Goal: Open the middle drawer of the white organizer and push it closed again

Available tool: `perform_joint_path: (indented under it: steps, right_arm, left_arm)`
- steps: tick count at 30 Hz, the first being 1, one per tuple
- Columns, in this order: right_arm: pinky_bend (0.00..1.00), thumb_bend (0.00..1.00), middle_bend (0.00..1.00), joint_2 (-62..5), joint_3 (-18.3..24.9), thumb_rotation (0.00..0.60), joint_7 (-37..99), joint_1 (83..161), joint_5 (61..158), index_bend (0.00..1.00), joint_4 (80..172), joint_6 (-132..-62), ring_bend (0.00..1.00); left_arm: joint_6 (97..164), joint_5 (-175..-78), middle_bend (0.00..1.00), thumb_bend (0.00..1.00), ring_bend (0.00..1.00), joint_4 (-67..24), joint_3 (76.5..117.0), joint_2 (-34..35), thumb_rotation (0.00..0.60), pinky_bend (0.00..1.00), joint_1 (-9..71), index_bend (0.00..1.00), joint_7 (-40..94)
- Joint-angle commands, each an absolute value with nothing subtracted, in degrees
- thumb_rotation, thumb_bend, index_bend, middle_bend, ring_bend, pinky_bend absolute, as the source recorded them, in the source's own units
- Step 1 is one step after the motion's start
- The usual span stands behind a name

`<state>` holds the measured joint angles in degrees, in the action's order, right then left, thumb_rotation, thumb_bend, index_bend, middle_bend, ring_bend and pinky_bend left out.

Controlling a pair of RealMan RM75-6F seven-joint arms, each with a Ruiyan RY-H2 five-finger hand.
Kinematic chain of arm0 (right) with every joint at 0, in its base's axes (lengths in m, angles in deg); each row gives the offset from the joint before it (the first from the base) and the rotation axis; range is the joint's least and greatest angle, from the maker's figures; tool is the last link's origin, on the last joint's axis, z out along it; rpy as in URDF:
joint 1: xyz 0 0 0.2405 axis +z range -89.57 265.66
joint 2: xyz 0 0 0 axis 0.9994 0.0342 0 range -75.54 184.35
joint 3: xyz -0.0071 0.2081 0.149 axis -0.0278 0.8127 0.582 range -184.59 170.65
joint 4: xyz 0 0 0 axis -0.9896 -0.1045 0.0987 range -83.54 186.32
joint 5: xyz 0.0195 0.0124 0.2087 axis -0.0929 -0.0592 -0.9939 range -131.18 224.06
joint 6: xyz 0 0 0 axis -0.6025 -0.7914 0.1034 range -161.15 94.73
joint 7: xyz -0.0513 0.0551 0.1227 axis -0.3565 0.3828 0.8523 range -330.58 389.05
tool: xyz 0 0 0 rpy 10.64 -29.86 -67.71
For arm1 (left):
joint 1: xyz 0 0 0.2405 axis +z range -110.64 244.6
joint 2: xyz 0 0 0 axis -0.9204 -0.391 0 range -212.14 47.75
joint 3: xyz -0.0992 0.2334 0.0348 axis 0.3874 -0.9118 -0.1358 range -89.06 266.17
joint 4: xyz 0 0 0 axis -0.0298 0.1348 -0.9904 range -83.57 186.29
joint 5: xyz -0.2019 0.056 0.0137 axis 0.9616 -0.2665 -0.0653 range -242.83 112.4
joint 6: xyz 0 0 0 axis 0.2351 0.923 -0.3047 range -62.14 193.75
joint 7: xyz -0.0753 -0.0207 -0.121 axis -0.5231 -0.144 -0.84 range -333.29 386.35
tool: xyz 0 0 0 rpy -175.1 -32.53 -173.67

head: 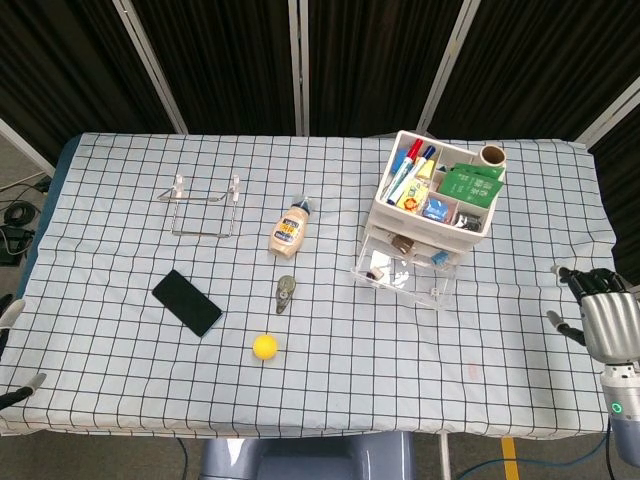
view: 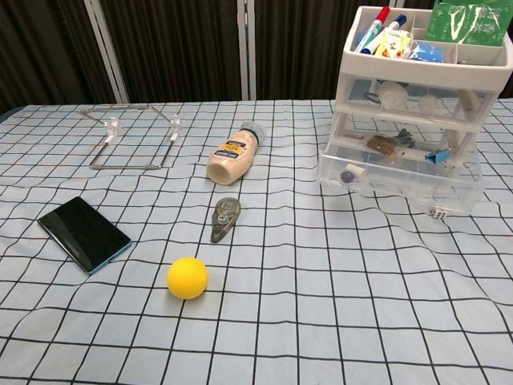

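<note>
Right hand (head: 607, 322) hangs off the table's (head: 120, 300) right edge, fingers spread, empty. Organizer (head: 437, 196) sits back-right; its drawer (view: 401, 178) juts out — light, slick plastic, likely best pushed at the front lip.

White organizer (head: 433, 205), one drawer (head: 404, 273) out.
</note>
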<state>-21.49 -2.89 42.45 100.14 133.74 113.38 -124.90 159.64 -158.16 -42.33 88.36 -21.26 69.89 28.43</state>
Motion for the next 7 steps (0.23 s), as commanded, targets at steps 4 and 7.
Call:
perform_joint_path:
  steps: [4, 7]
  right_arm:
    - [0.0, 0.03, 0.0, -17.47, -6.09, 0.6, 44.25, 97.87, 136.64, 0.03, 118.47, -124.51, 0.0]
    - [0.0, 0.01, 0.0, -15.49, -6.56, 0.6, 42.49, 97.48, 136.88, 0.0, 121.98, -123.76, 0.0]
  left_arm:
    - [157.62, -156.35, 0.0, 0.1, 0.0, -40.79, 89.05, -19.58, 0.6, 0.0, 68.82, 0.0, 29.98]
    - [156.52, -155.79, 0.0, 0.09, 0.0, -40.06, 89.12, -18.57, 0.6, 0.0, 68.29, 0.0, 31.52]
